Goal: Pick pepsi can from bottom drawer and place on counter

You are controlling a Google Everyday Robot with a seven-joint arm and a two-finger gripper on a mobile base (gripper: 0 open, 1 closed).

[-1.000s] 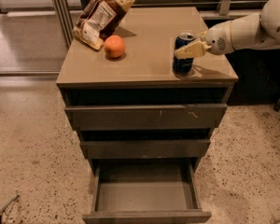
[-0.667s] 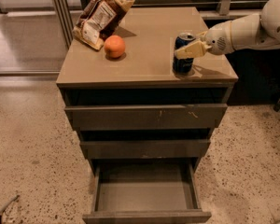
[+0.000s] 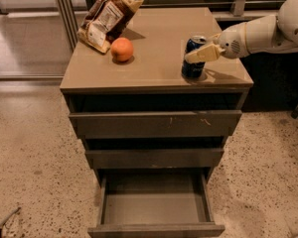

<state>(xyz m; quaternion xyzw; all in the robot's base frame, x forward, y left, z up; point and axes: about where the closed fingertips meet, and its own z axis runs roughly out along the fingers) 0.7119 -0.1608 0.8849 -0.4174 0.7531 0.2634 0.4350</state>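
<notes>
pepsi can (image 3: 191, 69) upright on counter (image 3: 159, 33), 4 o'clock corner. Gripper (image 3: 196, 54) at it from 3 o'clock; clamped or loose, can't tell. Bottom drawer (image 3: 154, 208) pulled open.

- Soft overhead light is falling on the table (image 3: 159, 38), giving its top a mild sheen.
- The gripper (image 3: 194, 56), reaching in from the right at the pepsi can (image 3: 191, 69), is casting a shadow rightward with it.
- The orange (image 3: 121, 49) is shading the spot beneath itself.
- The bottom drawer (image 3: 154, 209) is sitting in dimness.
</notes>
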